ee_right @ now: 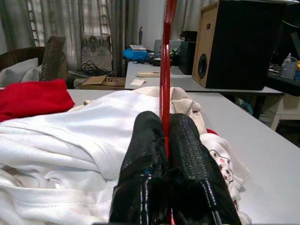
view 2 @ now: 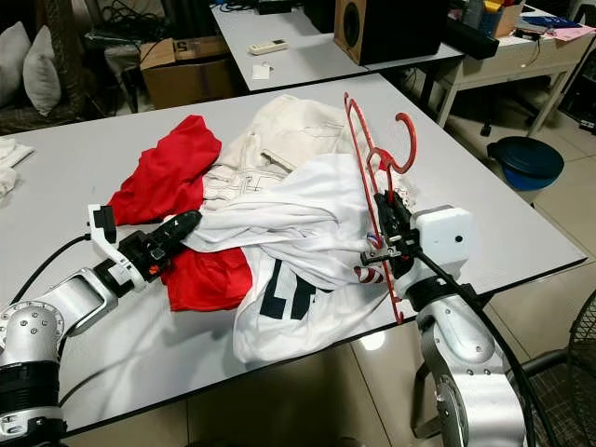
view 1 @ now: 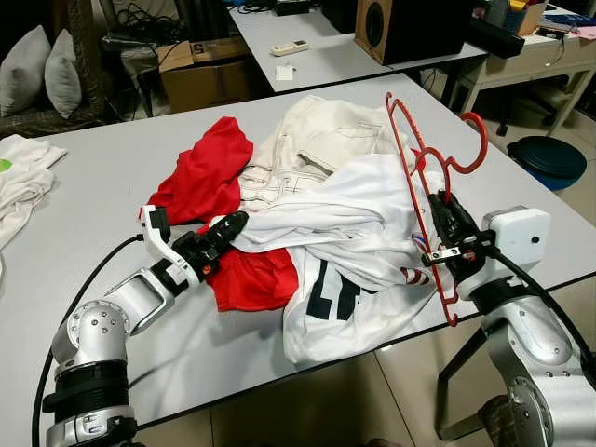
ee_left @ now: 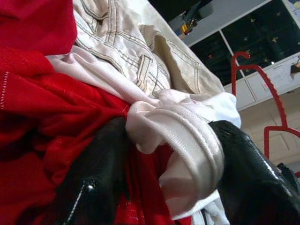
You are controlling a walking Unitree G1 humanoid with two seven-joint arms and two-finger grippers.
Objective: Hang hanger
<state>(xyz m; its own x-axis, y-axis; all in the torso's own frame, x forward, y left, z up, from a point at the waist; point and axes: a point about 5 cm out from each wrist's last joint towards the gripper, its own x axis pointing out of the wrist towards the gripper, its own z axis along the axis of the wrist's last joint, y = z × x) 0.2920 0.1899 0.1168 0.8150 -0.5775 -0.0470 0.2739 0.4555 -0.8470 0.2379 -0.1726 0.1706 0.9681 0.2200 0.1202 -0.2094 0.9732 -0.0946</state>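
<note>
A red plastic hanger (view 1: 421, 158) stands tilted over the pile of clothes, its hook (view 1: 473, 142) toward the far right. My right gripper (view 1: 445, 216) is shut on the hanger's bar (ee_right: 164, 84) at the table's right side. A white shirt with dark lettering (view 1: 346, 244) lies crumpled across the middle. My left gripper (view 1: 226, 228) is open around the shirt's ribbed white edge (ee_left: 187, 136), with red cloth (ee_left: 42, 117) under the fingers (ee_left: 89, 187).
A red garment (view 1: 207, 172) and cream jeans (view 1: 317, 140) lie on the grey table (view 1: 102, 196). More white cloth (view 1: 20, 177) lies at the table's left edge. A second table with a speaker (view 1: 405, 28), a cardboard box (view 1: 200, 70) and a blue bin (view 1: 551, 158) stand beyond.
</note>
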